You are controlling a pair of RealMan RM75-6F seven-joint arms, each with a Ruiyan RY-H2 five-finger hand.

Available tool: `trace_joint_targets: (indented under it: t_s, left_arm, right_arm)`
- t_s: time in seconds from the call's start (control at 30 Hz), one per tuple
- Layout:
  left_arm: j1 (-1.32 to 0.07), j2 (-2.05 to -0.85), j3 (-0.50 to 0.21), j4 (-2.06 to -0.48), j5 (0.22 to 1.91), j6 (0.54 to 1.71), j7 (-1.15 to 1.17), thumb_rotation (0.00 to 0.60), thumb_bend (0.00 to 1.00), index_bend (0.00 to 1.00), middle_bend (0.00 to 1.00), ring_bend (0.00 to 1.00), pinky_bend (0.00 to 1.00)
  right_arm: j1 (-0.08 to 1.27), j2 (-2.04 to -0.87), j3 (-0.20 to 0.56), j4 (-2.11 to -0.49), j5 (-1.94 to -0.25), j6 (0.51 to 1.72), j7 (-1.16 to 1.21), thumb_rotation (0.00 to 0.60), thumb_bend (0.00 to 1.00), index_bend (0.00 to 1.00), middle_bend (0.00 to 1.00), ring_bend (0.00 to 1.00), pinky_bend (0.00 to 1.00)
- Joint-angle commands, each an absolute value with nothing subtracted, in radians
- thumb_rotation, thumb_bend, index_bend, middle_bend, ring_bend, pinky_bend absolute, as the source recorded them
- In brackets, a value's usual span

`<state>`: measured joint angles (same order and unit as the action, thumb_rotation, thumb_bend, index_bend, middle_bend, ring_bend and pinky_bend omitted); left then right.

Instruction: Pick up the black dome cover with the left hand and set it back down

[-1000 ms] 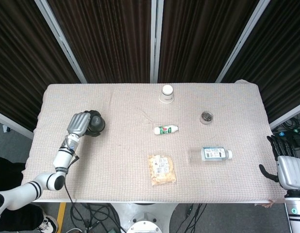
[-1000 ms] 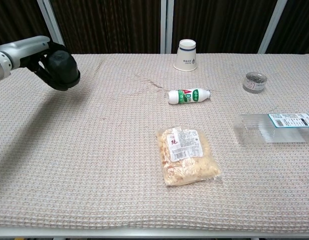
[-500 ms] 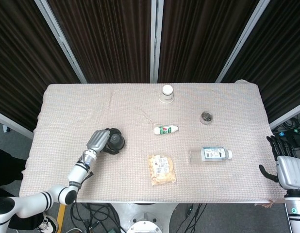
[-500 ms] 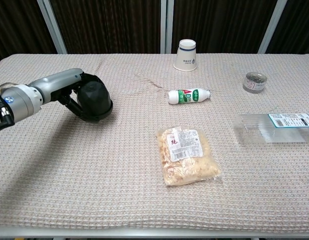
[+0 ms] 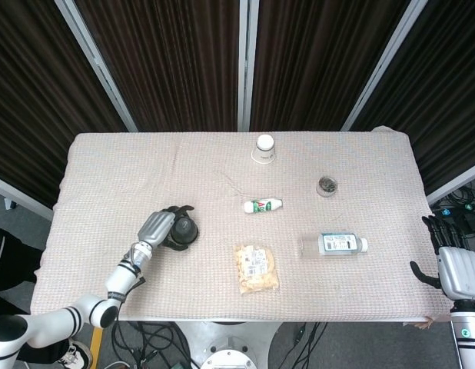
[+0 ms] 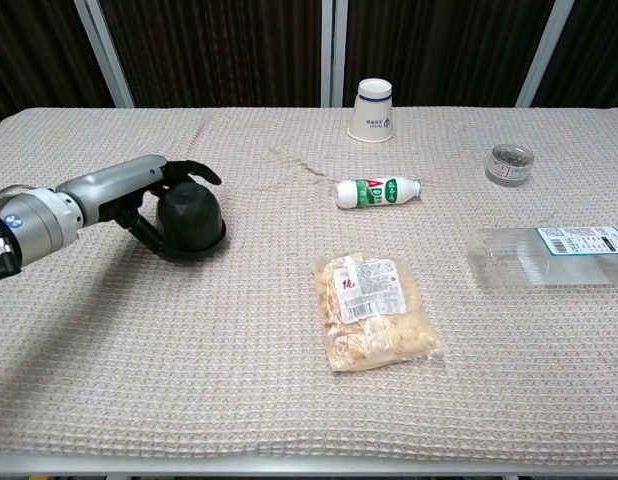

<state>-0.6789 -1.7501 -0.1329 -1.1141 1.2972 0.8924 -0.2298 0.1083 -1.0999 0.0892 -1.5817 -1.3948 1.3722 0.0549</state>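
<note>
Dome cover (image 6: pixel 190 217): I see it sitting flat on the table (image 6: pixel 189 380), in the left half toward the front edge; a second ago it was up in the air near the left edge, and half a second ago it was tilted just above this spot.
Left hand (image 6: pixel 154 195): my hand has let go, fingers (image 6: pixel 194 169) fanned apart over and beside the cover; earlier they were wrapped around it. I cannot tell whether any fingertip touches it.
Right hand (image 5: pixel 454 261): off the table past the front right corner, fingers apart, nothing in it, same as before.
Snack bag (image 6: pixel 373 311): right of the cover, near the front edge, unmoved.
Small bottle (image 6: pixel 377 191): lying on its side mid-table.
Paper cup (image 6: pixel 372 110): upside down at the back edge.
Clear bottle (image 6: pixel 551 255): lying near the right edge.
Tin (image 6: pixel 511 164): back right, apart from everything.
</note>
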Motion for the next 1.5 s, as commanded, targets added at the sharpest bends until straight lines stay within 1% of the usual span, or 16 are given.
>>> trace_joint_targets:
  t_s: [0.03, 0.4, 0.5, 0.63, 0.83, 1.03, 1.27, 1.33, 1.43, 1.5]
  left_arm:
    - [-0.677, -1.743, -0.132, -1.121, 1.303, 0.894, -0.233, 0.6, 0.06, 0.15, 0.28, 0.18, 0.27]
    - [-0.672, -1.726, -0.144, -1.136, 1.302, 0.903, -0.231, 0.6, 0.06, 0.15, 0.3, 0.18, 0.28]
    - [-0.673, -1.725, -0.149, -1.135, 1.298, 0.903, -0.226, 0.6, 0.06, 0.16, 0.32, 0.19, 0.29]
    - [-0.672, -1.727, -0.152, -1.138, 1.298, 0.909, -0.218, 0.6, 0.07, 0.19, 0.37, 0.22, 0.31]
    - [-0.668, -1.718, -0.152, -1.162, 1.299, 0.915, -0.209, 0.6, 0.09, 0.21, 0.4, 0.24, 0.32]
    - [-0.678, -1.695, -0.179, -1.197, 1.296, 0.93, -0.196, 0.6, 0.09, 0.21, 0.4, 0.25, 0.33]
    - [-0.68, -1.651, -0.208, -1.247, 1.272, 0.948, -0.153, 0.6, 0.09, 0.21, 0.43, 0.28, 0.36]
    - [-0.68, -1.652, -0.219, -1.235, 1.26, 0.954, -0.148, 0.6, 0.09, 0.21, 0.43, 0.28, 0.36]
    - [-0.682, -1.679, -0.242, -1.175, 1.227, 0.962, -0.148, 0.6, 0.09, 0.22, 0.43, 0.28, 0.36]
    - [-0.688, -1.701, -0.25, -1.121, 1.206, 0.947, -0.152, 0.6, 0.09, 0.21, 0.43, 0.28, 0.36]
  right_arm:
    - [0.108, -1.099, 0.09, -1.583, -1.394, 1.373, 0.053, 0.6, 0.2, 0.03, 0.06, 0.0, 0.01]
    - [0.109, -1.1, 0.09, -1.583, -1.391, 1.371, 0.052, 0.6, 0.2, 0.03, 0.06, 0.0, 0.01]
    - [0.109, -1.101, 0.09, -1.582, -1.389, 1.369, 0.054, 0.6, 0.2, 0.03, 0.06, 0.0, 0.01]
    - [0.11, -1.102, 0.09, -1.58, -1.387, 1.365, 0.055, 0.6, 0.2, 0.03, 0.06, 0.0, 0.01]
    - [0.11, -1.102, 0.091, -1.579, -1.385, 1.365, 0.056, 0.6, 0.2, 0.03, 0.06, 0.0, 0.01]
    - [0.11, -1.099, 0.092, -1.58, -1.385, 1.366, 0.058, 0.6, 0.2, 0.03, 0.06, 0.0, 0.01]
    - [0.114, -1.104, 0.09, -1.578, -1.386, 1.358, 0.06, 0.6, 0.2, 0.03, 0.06, 0.0, 0.01]
    - [0.115, -1.104, 0.089, -1.579, -1.389, 1.358, 0.059, 0.6, 0.2, 0.03, 0.06, 0.0, 0.01]
    - [0.114, -1.102, 0.09, -1.584, -1.39, 1.362, 0.056, 0.6, 0.2, 0.03, 0.06, 0.0, 0.01]
    - [0.114, -1.1, 0.091, -1.588, -1.39, 1.364, 0.053, 0.6, 0.2, 0.03, 0.06, 0.0, 0.01]
